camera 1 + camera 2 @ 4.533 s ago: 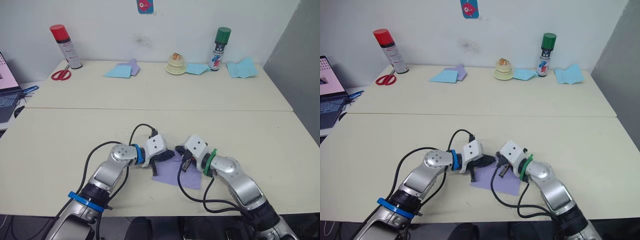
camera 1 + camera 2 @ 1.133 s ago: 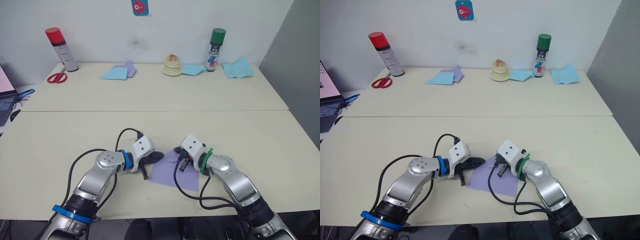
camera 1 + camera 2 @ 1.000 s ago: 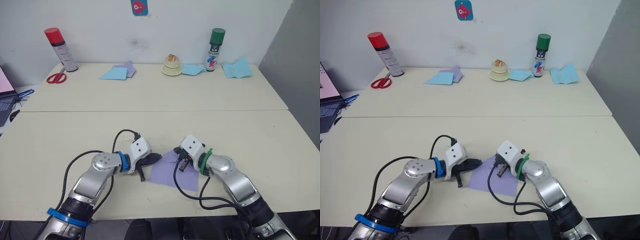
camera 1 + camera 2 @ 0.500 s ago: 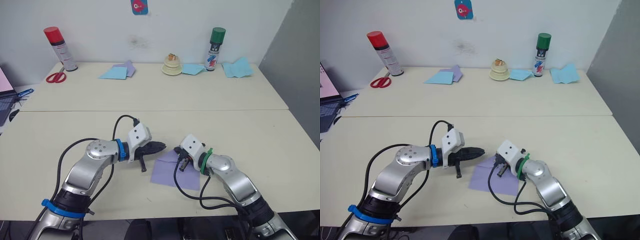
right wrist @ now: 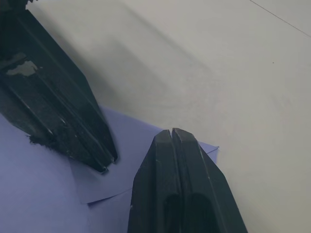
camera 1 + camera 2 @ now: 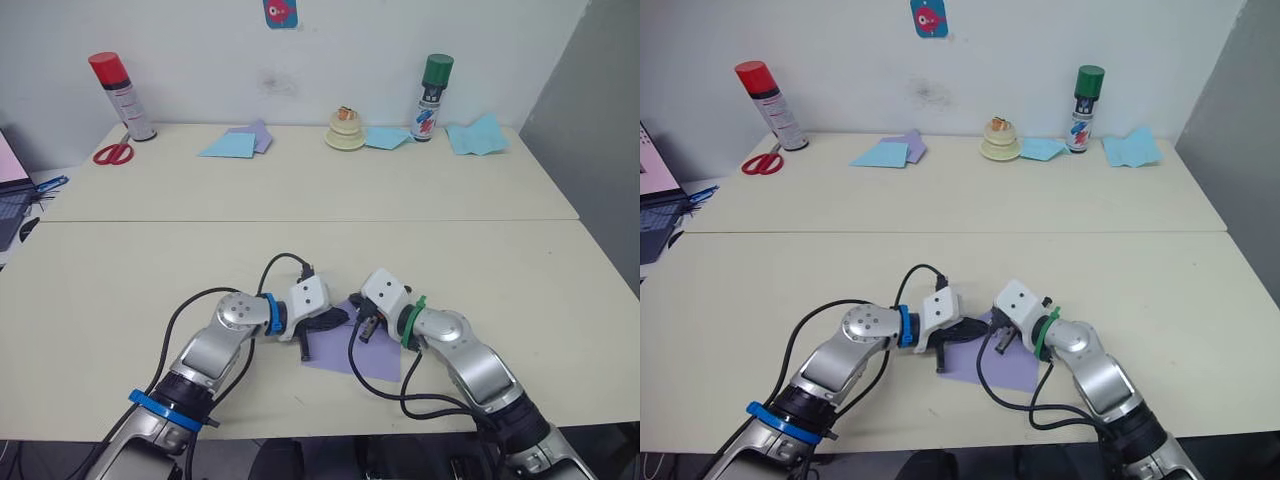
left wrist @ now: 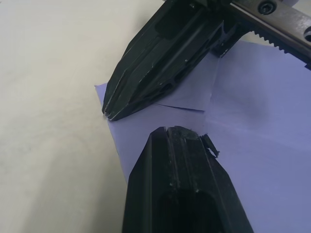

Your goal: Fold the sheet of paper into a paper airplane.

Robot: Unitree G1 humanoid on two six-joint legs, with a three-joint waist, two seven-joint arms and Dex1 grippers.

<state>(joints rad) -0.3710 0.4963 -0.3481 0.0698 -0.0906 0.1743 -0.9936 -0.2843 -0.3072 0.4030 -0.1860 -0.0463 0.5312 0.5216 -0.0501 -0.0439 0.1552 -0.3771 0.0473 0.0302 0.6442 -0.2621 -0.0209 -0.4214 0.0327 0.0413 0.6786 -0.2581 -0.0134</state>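
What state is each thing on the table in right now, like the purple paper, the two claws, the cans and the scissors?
sheet of paper: flat on table, one corner folded over.
left gripper: shut, over paper's corner.
right gripper: shut, at folded corner.
red-capped can: upright, capped.
green-capped can: upright, capped.
scissors: lying flat.

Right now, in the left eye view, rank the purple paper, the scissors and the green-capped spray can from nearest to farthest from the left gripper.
1. The sheet of paper, right under the left gripper.
2. The green-capped spray can, far right at the back.
3. The scissors, far left at the back.
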